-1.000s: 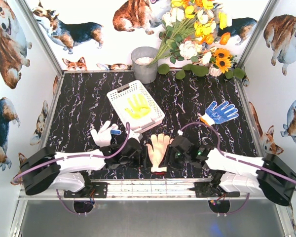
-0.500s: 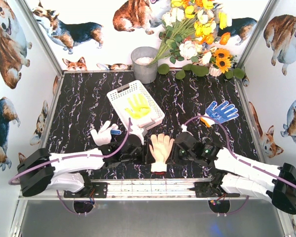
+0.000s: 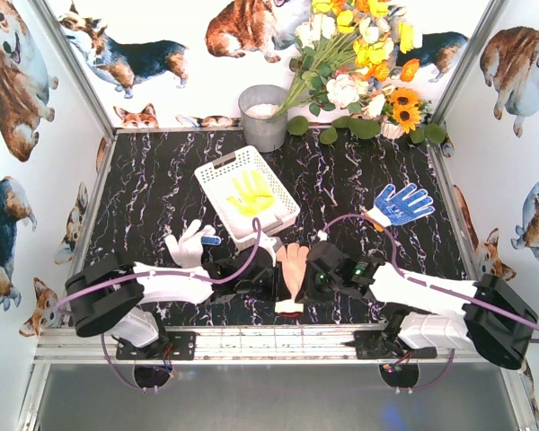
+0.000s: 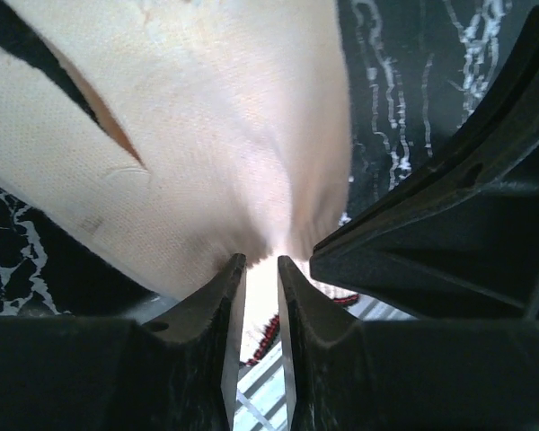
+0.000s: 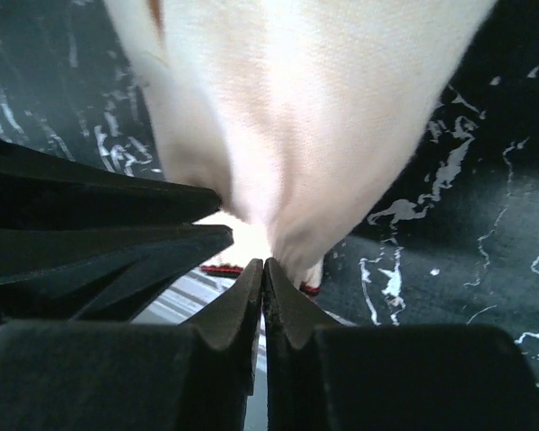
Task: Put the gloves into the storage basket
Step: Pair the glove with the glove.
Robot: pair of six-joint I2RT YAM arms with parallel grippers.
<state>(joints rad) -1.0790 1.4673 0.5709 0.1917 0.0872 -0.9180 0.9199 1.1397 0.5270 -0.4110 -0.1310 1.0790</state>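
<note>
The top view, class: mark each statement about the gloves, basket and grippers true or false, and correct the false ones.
1. A yellow glove lies inside the basket. True.
2. The blue glove lies inside the basket. False: it lies on the table, to the right of the basket.
3. The left gripper and the right gripper both pinch the cream glove. True.
4. The bucket stands at the near edge by the arm bases. False: it stands at the far edge, beside the flowers.
</note>
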